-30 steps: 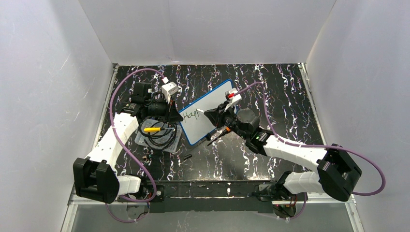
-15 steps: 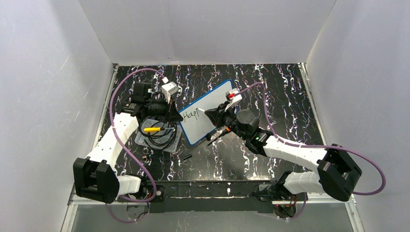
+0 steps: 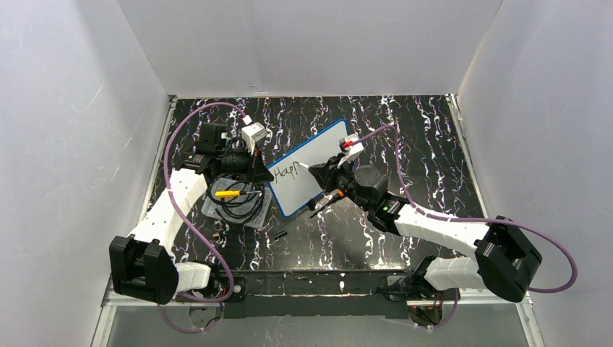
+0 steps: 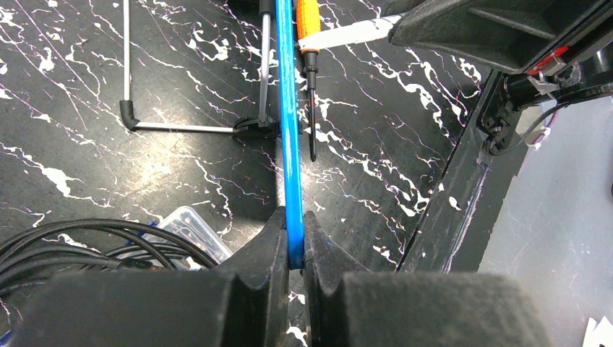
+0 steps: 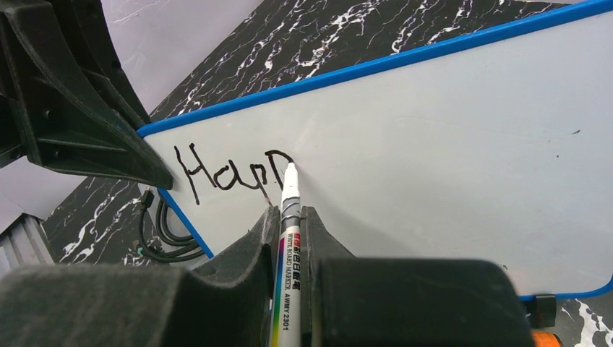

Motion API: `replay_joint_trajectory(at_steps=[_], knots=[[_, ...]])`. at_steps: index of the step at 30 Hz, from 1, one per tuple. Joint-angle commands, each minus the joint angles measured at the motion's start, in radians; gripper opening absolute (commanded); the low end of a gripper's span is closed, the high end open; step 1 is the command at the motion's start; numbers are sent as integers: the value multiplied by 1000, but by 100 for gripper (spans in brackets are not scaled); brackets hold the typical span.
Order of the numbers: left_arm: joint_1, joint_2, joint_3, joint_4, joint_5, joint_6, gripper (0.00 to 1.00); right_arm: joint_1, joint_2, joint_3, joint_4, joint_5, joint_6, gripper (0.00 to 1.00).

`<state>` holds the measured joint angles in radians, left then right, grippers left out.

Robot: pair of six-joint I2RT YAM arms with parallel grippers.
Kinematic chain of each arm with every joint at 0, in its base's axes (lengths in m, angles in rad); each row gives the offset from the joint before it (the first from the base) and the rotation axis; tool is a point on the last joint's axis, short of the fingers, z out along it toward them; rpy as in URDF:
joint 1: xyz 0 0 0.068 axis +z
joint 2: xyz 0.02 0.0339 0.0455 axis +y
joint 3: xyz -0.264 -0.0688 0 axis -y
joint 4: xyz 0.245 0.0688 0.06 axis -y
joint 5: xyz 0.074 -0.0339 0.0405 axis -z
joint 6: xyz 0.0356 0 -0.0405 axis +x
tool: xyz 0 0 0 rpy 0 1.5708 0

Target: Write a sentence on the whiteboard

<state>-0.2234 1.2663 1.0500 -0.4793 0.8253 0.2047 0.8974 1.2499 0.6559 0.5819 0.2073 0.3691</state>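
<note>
Pincers first: the left gripper (image 3: 264, 173) (image 4: 292, 225) is clamped on the blue rim of the whiteboard (image 3: 316, 149) (image 4: 288, 108) (image 5: 448, 144), its two fingers pressed against either face at the board's 9 o'clock corner in the top view. The right gripper (image 3: 315, 170) (image 5: 289, 217) is closed tight around a marker (image 3: 304, 165) (image 5: 283, 264) and reaches in from 4 o'clock, over the board's lower half.

Under both arms lies the black marbled table (image 3: 419, 152) (image 4: 87, 87). The whiteboard sits near its centre, turned so its long side runs from 8 o'clock up toward 2 o'clock. In the left wrist view it appears edge-on as a thin blue line, standing tilted off the table.

At 8 o'clock from the board, just beside its gripped corner, is a clear plastic tray (image 3: 211, 210) (image 4: 194, 221) holding a coiled black cable (image 3: 242, 204) (image 4: 72, 235).

The marker's white tip touches the board face. The sentence (image 3: 287, 172) (image 5: 224, 173) is black handwriting at the board's 9 o'clock end, reading "Hap" plus the bowl of a fourth letter, right where the tip rests.

An orange-handled tool (image 3: 324, 200) (image 4: 309, 22) lies near the board's lower edge, at 5 o'clock from the writing. A small black piece (image 3: 279, 235) lies on the table at 6 o'clock from the board, apart from it.
</note>
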Motion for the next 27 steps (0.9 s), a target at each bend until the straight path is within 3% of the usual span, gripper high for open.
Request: replay_joint_trajectory(at_steps=[1, 27], knots=[[-4, -36, 31, -28, 109, -22, 0, -6, -2, -12, 15, 22, 7, 1], [-2, -39, 27, -22, 102, -27, 0, 41, -28, -32, 54, 6, 39, 1]])
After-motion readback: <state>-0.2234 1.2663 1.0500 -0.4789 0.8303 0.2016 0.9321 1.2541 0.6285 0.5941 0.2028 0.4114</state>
